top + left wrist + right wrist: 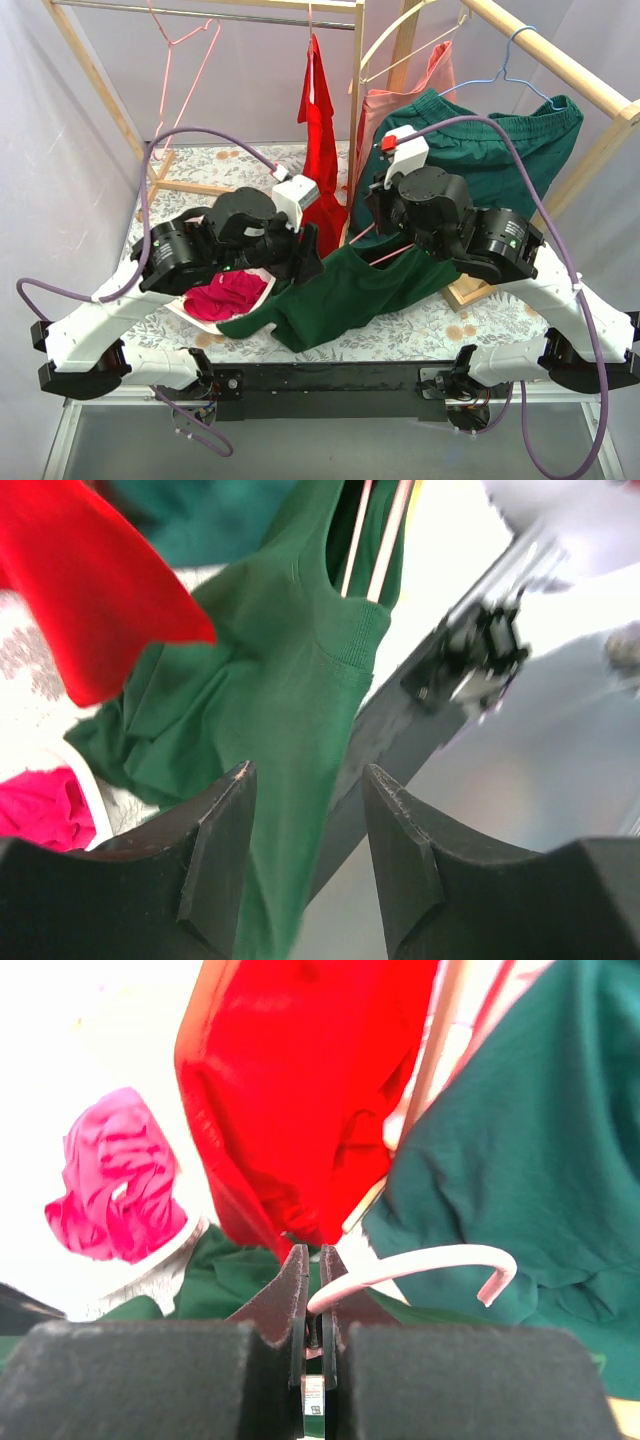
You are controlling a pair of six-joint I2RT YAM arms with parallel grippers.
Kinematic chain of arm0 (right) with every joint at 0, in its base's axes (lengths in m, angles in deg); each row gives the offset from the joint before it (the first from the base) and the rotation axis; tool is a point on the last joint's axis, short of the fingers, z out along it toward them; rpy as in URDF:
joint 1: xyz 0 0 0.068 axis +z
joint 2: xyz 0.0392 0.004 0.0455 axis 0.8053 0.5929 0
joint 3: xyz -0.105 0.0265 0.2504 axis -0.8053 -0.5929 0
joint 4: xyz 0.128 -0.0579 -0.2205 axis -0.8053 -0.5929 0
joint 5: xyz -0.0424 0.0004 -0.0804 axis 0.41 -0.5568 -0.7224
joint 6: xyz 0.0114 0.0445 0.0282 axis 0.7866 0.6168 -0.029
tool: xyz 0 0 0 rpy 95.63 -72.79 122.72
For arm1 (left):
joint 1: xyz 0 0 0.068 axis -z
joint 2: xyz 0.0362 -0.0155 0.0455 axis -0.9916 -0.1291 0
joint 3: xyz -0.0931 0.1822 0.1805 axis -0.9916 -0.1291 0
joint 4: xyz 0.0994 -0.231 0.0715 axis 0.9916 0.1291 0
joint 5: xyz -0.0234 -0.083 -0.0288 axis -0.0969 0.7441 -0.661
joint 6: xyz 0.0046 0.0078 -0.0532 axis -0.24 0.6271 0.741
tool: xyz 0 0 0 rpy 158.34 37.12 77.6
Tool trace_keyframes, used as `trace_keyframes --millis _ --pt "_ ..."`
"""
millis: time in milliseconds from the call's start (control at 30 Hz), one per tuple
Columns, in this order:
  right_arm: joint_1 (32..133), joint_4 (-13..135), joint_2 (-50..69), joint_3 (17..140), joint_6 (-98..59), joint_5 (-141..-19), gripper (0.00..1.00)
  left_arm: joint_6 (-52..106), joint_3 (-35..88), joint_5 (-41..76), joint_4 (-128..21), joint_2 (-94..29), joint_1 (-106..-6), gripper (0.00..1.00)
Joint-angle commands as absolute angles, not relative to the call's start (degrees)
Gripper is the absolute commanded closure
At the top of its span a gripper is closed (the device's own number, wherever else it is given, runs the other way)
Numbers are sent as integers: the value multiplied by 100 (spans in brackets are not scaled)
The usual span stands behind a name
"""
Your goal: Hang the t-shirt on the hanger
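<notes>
The dark green t-shirt lies crumpled on the table in front of both arms, its neck end lifted toward the right arm. The pink wire hanger is in my right gripper, which is shut on the wire just below the hook. In the left wrist view two pink hanger wires run down into the shirt's neck opening. A bit of pink wire shows by the collar in the top view. My left gripper is open, with shirt fabric hanging beside its left finger. In the top view it sits at the shirt's left edge.
A red t-shirt hangs on the wooden rack just behind the grippers. Dark green shorts and a salmon garment hang at the right. A magenta cloth lies in a white dish. A spare pink hanger hangs on the rail.
</notes>
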State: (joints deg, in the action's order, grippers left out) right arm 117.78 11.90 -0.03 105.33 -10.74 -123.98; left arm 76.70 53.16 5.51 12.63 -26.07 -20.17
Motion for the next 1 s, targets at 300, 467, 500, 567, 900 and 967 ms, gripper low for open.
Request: trace_keyframes --millis 300,467,500,567,900,967 --pt "11797 1506 203 10521 -1262 -11836 99 7336 3854 1264 870 -2078 -2036 61" --pt "11797 1602 273 10459 -1157 -11669 99 7258 3161 1177 220 -1692 -2036 93" --pt "11797 1620 256 10415 -1078 -11660 99 7240 3064 933 140 -1491 -2036 100" --pt "11797 1742 194 10258 -981 -11669 99 7214 2827 667 -149 -1227 -2027 100" --pt "11789 2445 -245 8974 -410 -11624 41 7126 1622 1413 -388 -321 -2027 100" --pt "11789 2691 -403 8763 -418 -11669 32 7134 1516 1379 -309 -102 -2027 100"
